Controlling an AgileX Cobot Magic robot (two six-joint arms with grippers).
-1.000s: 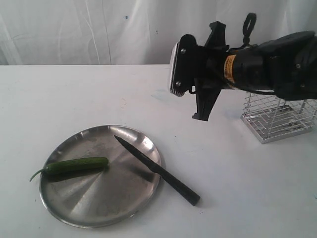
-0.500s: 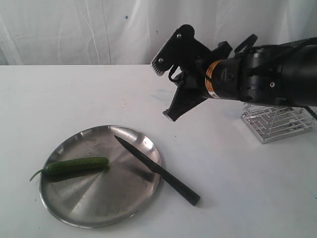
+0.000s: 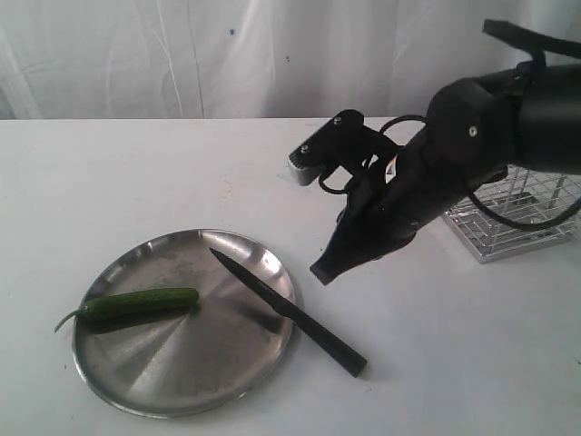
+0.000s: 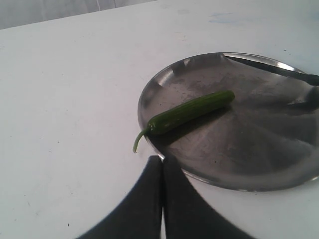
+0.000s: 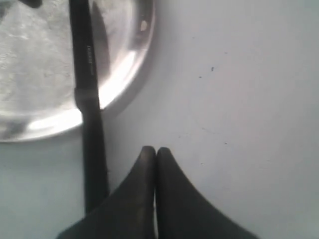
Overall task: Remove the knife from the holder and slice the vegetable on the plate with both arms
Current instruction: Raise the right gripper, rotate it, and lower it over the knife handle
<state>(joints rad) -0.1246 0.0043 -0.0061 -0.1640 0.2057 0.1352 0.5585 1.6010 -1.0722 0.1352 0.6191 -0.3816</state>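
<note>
The steel plate (image 3: 163, 381) lies on the white table with the green cucumber (image 3: 141, 302) whole on its left part. The black knife (image 3: 286, 311) rests blade on the plate's right rim, handle on the table. My right gripper (image 3: 322, 271) is shut and empty, pointing down just right of the plate, above and beside the knife (image 5: 89, 109). In the right wrist view its tips (image 5: 149, 150) hang next to the handle. My left gripper (image 4: 162, 159) is shut and empty, held back away from the plate and the cucumber. The wire holder (image 3: 517, 218) stands at right.
A white cloth backdrop hangs behind the table. The right arm's bulky black links (image 3: 508, 118) reach over the table in front of the holder. Bare white tabletop lies left of the plate and in front of the holder.
The right arm has swung down and forward from beside the holder, and its shut gripper now points at the table just right of the plate. Knife, cucumber and plate have not moved.
</note>
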